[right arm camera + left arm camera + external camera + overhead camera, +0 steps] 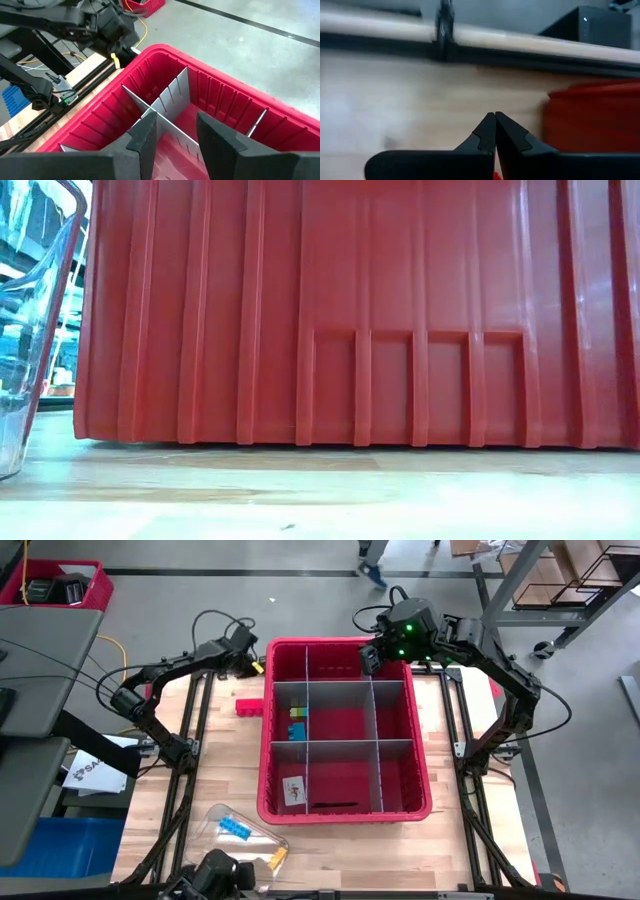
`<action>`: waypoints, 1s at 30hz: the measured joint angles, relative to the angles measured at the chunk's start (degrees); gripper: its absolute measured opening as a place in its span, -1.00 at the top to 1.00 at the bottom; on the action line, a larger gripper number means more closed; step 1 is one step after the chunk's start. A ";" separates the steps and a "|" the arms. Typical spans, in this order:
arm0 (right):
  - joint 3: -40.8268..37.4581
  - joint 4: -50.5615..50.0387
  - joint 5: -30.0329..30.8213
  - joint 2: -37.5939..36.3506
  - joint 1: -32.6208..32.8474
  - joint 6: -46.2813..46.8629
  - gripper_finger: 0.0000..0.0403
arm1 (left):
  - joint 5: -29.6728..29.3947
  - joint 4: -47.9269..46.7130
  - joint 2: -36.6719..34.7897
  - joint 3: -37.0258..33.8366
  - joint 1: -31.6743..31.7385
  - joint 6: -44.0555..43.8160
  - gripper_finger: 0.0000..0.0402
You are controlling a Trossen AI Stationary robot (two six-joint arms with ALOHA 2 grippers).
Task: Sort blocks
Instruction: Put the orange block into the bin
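A red block [249, 707] lies on the wooden table left of the red bin [345, 812]. More blocks, yellow, green and blue [298, 722], sit in the bin's middle-left compartment. My left gripper [250, 662] [495, 117] hangs shut above the table at the bin's far left corner, with nothing between its fingertips. A small yellow thing [116, 60] shows beside it; whether it is a block I cannot tell. My right gripper [370, 658] [182, 142] is open over the bin's far side, above the grey dividers [167, 102], and holds nothing.
A clear plastic container [240, 830] [20, 330] lies on the table near the front left, with a blue block [237, 827] and a yellow one [278, 857] in it. A white card [293, 790] lies in the bin's near-left compartment. Bare wood lies left of the bin.
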 joint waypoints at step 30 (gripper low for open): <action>-0.02 1.86 -1.39 3.17 1.14 1.53 0.36 | 9.52 -10.57 6.19 -1.41 2.17 14.31 1.00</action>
